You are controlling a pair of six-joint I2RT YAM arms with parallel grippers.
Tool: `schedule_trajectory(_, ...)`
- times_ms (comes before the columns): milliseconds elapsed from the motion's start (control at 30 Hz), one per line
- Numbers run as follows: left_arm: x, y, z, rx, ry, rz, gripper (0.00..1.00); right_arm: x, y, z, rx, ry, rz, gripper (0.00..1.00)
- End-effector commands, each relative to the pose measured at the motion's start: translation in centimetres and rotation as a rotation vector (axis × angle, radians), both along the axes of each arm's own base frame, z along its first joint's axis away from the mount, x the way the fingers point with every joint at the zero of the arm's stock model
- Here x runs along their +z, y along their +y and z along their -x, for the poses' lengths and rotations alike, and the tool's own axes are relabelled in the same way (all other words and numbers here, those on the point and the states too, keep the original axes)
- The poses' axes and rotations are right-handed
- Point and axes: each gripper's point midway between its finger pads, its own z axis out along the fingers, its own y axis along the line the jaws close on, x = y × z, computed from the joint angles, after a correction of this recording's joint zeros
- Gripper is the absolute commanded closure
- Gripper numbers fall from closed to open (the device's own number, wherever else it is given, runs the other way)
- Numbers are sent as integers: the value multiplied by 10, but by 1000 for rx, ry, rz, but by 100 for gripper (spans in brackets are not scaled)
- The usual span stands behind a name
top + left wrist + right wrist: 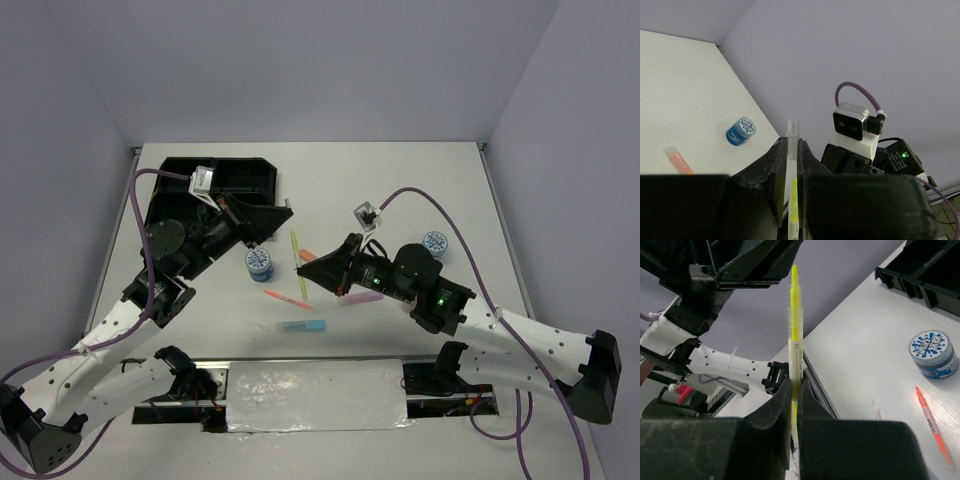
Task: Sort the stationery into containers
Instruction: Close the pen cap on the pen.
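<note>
1. The black tray (245, 175) sits at ten o'clock on the counter (400, 180), and the left claw (288, 212) reaches out past its near corner. The claw's fingers stand close together with a yellow pen showing in the slot. They pinch a clear cap.
2. A blue-white jar (259, 264) stands just beside that claw at seven o'clock, with loose pens and highlighters lying nearby.
3. The yellow pen (296, 255) stands between the two claws, its tip aimed at the left one.
4. The right claw (306, 270) is clamped on the pen's barrel.
5. The likely risk is a fumbled capping. If one claw lets go before the cap is firmly on, the thin pen could fall among the loose pieces. A pull off its axis while the cap goes on could twist it free.
6. The left arm covers part of the tray, but the compartments in view look empty. The right arm partly hides a purple highlighter (358, 298).
</note>
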Motion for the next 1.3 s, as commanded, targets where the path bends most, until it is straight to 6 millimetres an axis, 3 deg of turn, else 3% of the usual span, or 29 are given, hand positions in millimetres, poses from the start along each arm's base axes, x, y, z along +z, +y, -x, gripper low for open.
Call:
schedule_trajectory(0,21,2,3,6,-63,15,100,19,2,-5,-19,-46,-10,100)
schedule_trajectory(667,6,6,1,35,-42,-35,100,24,1,-14,-49,-65,7,100)
schedule_trajectory(1267,11,7,5,25,-53,-35,100,21,1,-18,-58,-63,22,100)
